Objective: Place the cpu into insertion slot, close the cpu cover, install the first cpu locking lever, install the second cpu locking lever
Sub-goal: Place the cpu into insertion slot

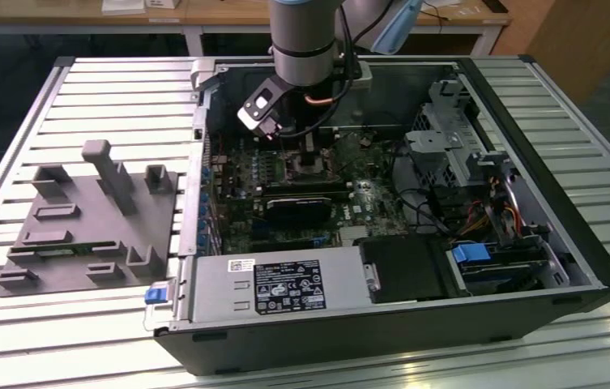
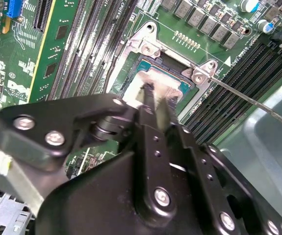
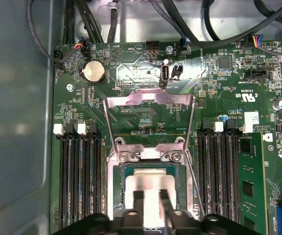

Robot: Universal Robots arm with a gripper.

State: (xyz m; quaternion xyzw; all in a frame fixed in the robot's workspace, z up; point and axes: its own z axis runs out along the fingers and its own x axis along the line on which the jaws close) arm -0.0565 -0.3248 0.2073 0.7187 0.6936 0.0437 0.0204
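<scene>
The cpu (image 3: 150, 182) (image 2: 156, 78), a pale silvery square, lies flat in the insertion slot (image 3: 113, 196) (image 2: 131, 54) on the green board. The cpu cover (image 3: 148, 98), a thin metal frame with a square window, is swung back off the slot. A thin locking lever (image 2: 248, 100) (image 3: 195, 183) sticks out free beside the slot. My gripper (image 3: 152, 198) (image 2: 155, 100) (image 1: 307, 158) hovers just over the cpu's top. It is open by a narrow gap, nothing between its fingers.
Long black memory slots (image 3: 77, 181) (image 3: 219, 176) flank the socket. Cables (image 3: 204, 29) cross beyond the cover. In the exterior view a black block (image 1: 299, 207) and the power supply (image 1: 272, 284) lie nearer the case front, and a grey fixture (image 1: 88, 219) sits outside.
</scene>
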